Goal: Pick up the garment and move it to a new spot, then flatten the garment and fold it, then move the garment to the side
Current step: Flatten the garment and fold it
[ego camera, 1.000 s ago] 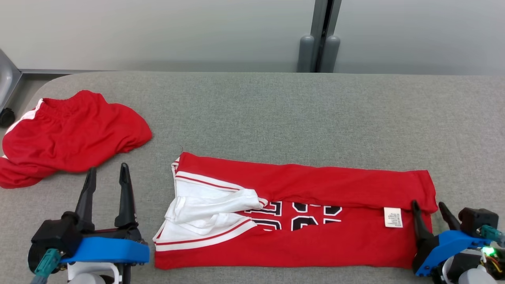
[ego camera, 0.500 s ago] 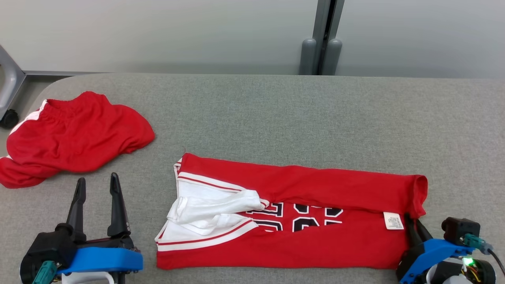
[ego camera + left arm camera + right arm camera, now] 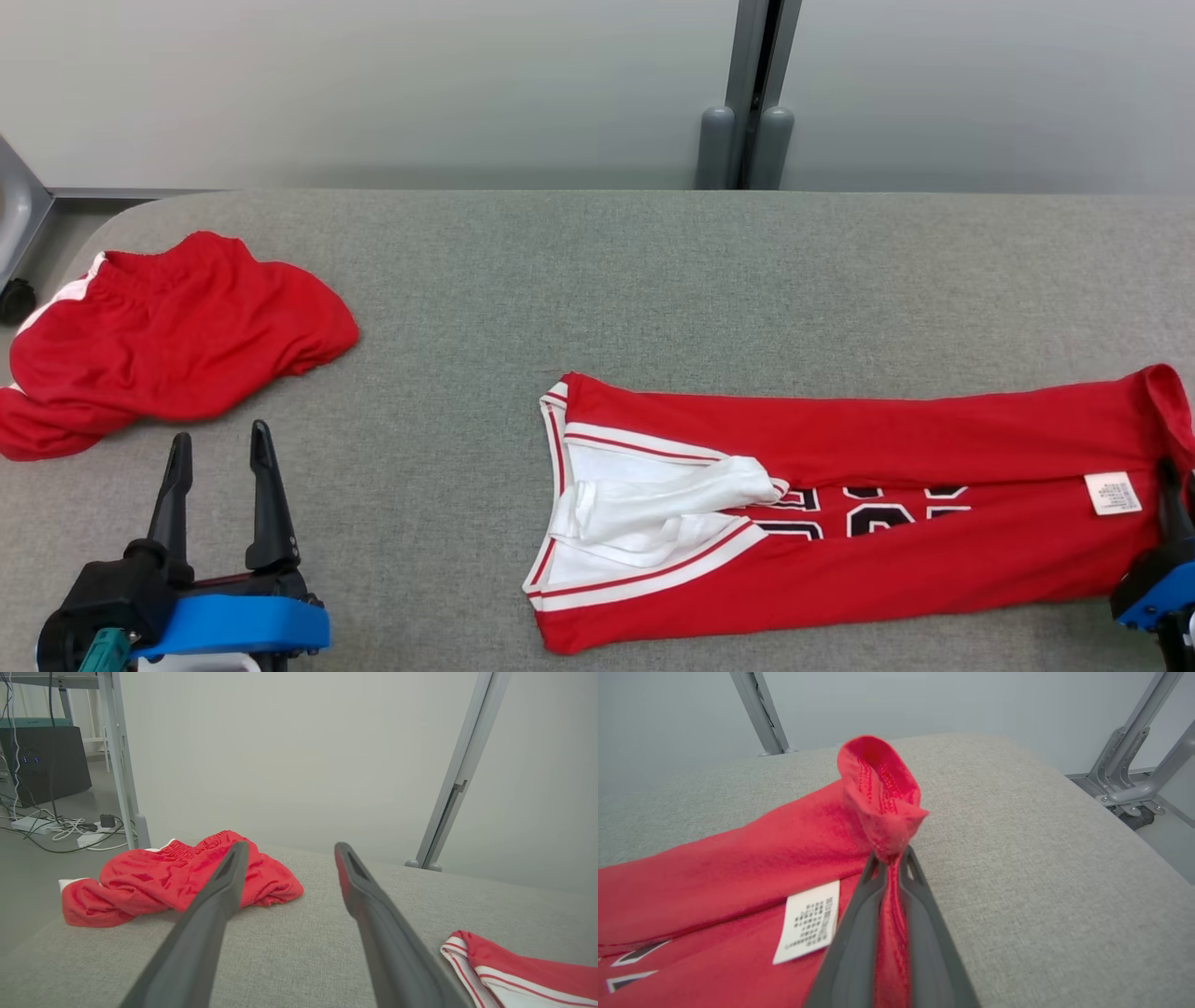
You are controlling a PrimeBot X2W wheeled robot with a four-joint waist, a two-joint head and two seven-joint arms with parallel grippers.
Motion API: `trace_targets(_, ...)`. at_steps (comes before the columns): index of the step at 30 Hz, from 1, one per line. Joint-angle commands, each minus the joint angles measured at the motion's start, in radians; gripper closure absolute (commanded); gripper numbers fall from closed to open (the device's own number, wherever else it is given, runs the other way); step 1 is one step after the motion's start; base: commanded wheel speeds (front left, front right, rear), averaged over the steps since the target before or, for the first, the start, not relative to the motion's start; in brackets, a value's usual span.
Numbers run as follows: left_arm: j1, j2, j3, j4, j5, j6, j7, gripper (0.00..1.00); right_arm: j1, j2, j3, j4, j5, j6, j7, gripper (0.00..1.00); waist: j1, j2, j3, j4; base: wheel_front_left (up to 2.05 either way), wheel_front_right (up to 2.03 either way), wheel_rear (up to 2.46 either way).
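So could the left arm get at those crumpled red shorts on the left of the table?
Probably yes. The left gripper stands open and empty, just short of the red shorts, with only a strip of bare grey table between them. Nothing lies in the way.

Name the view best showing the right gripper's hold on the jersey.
The right wrist view: close up, the right gripper is shut on the jersey at its bunched hem. The head view catches one dark finger and blue mount at its edge; the left wrist view gives the jersey's striped corner.
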Motion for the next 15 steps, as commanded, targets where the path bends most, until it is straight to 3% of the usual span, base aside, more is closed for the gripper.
trace_targets(1,0.011,-0.006,0.010,0.002,0.012,-0.006,-0.003,0.00,-0.015,-0.004,-0.007,-0.023,-0.014,-0.001,0.007,1.00,0.0000,-0.0001,-0.005,-0.003,0.00,0.00,0.00)
trace_targets(7,0.018,-0.013,0.029,0.008,0.028,-0.012,-0.003,0.00,0.001,0.040,0.033,-0.105,-0.030,-0.001,0.026,1.00,0.0000,-0.0001,-0.019,-0.006,0.00,0.00,0.00)
trace_targets(15,0.030,-0.023,0.034,0.022,0.041,-0.020,-0.003,0.00,0.072,0.142,0.162,-0.275,-0.010,-0.001,0.067,1.00,0.0000,-0.0001,-0.039,0.000,0.00,0.00,0.00)
